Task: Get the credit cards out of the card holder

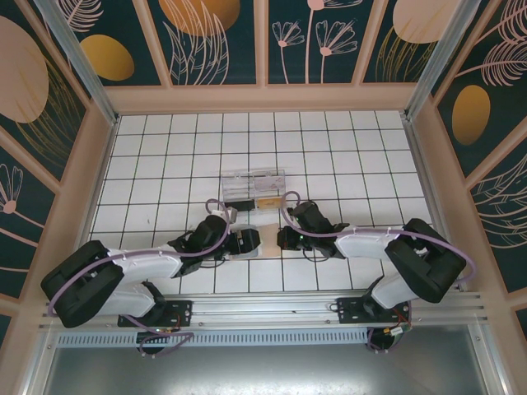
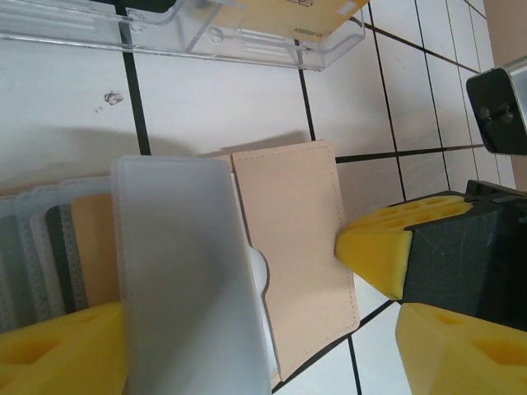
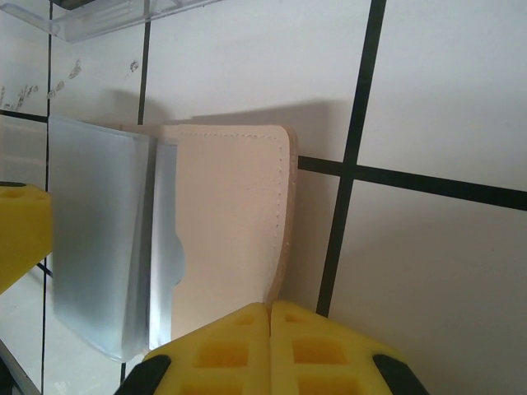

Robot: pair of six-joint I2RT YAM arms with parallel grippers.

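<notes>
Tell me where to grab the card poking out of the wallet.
Grip the card by its exposed edge, coming from the left arm's side: that edge stands clear, while the opposite one butts against the tan flap of the wallet.

The floor was a grid of square white tiles (image 1: 329, 148) with thin black grout lines, and one tile carried a few small dark specks (image 2: 111, 99). Dark teal wall panels (image 1: 214, 49) painted with peach and gold flowers stood far, left and right, set in pale peach frames (image 1: 263, 99). Slanting aluminium posts (image 1: 76, 53) rose at the far corners. A ribbed aluminium rail (image 1: 272, 317) ran along the near edge, with a plain grey metal sheet (image 1: 263, 370) nearer still. The light was even and the shadows soft.
</notes>
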